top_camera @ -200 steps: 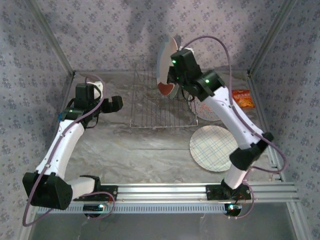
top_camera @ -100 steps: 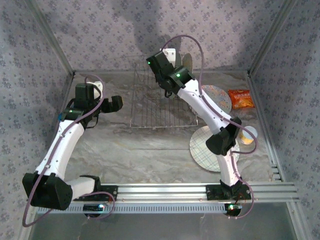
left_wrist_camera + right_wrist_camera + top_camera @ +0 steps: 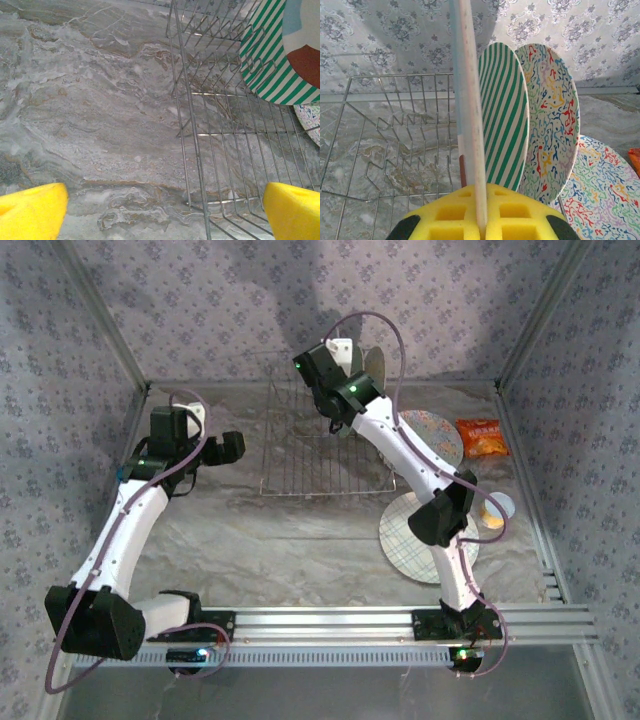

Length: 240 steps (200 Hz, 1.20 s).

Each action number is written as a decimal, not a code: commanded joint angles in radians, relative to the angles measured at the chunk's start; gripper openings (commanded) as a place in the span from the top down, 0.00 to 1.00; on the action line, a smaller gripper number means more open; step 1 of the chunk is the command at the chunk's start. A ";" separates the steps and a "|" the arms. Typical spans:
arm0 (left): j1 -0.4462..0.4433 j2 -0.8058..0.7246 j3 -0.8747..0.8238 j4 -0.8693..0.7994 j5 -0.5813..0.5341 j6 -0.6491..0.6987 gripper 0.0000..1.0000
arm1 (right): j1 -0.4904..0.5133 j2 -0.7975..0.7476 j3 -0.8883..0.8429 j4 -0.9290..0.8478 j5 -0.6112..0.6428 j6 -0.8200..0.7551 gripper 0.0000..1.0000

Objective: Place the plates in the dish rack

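Right wrist: your right gripper (image 3: 480, 220) pinches cream plate (image 3: 470, 100) edge-on.
Upright betw. pads (image 3: 520, 202), beside striped plate (image 3: 505, 115); your left gripper (image 3: 162, 212) gapes.

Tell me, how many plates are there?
5. The cream plate is held upright in the right fingers; a green-striped plate and a floral plate stand in the rack; a second floral plate and a plaid plate lie on the table.

moved: right arm (image 3: 405, 450) swung left — elbow dropped | cream plate (image 3: 470, 100) now edge-on beside striped plate (image 3: 505, 125) — over dish rack (image 3: 300, 460)
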 commanded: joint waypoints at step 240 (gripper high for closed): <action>0.040 0.061 0.025 0.014 0.079 -0.014 0.01 | -0.026 0.193 0.059 0.082 -0.062 0.075 1.00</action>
